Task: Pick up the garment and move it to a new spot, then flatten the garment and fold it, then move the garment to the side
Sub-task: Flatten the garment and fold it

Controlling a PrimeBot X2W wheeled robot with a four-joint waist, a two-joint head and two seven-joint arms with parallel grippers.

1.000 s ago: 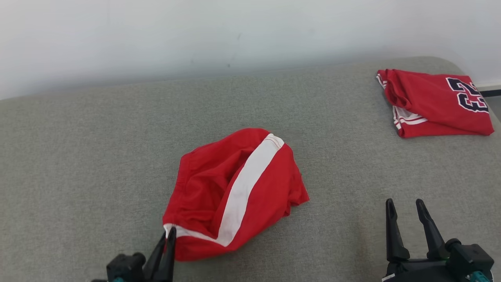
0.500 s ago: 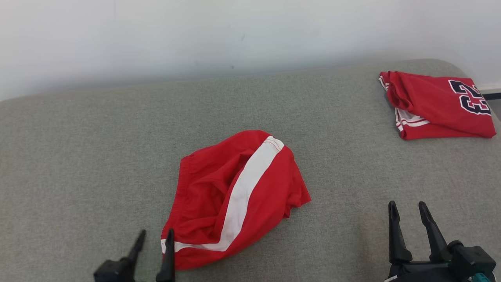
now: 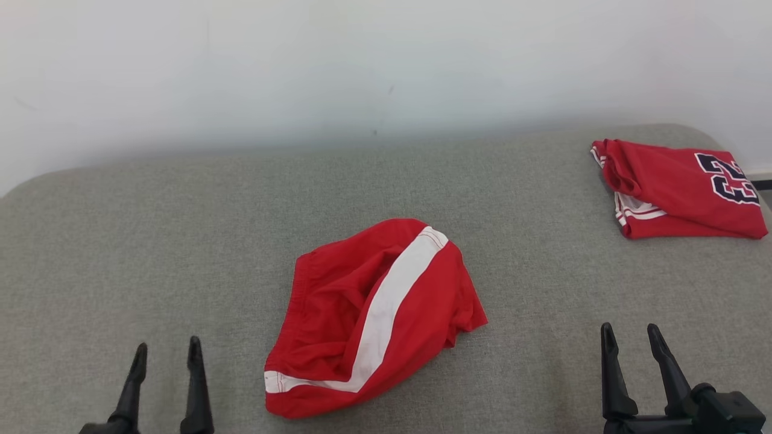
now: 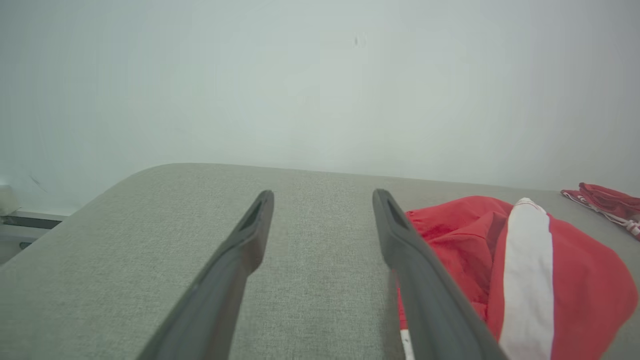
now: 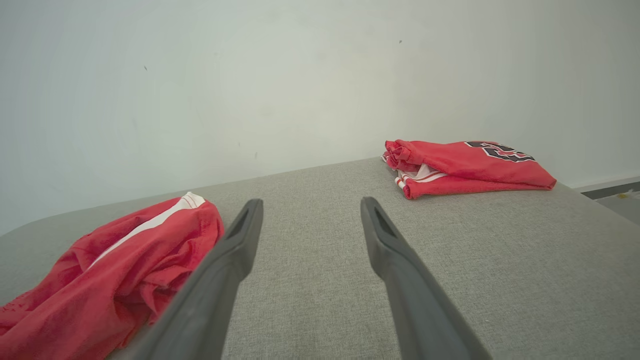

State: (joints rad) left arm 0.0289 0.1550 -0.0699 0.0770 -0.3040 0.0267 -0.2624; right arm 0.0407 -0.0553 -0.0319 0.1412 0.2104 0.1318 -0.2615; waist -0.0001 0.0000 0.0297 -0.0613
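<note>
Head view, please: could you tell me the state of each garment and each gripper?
Red shorts: crumpled, unheld, lying on the grey cushion.
Red jersey: folded, far right.
Left gripper: open, empty, apart from the shorts.
Right gripper: open, empty.

The shorts (image 3: 374, 313) lie mid-cushion (image 3: 151, 241). The jersey (image 3: 681, 190) lies well apart at their 2 o'clock, by the far edge. The left gripper (image 3: 167, 343) is at the shorts' 8 o'clock and the right gripper (image 3: 629, 328) at 4, both apart from them. The wall (image 3: 301, 60) stands behind, at 12.
</note>
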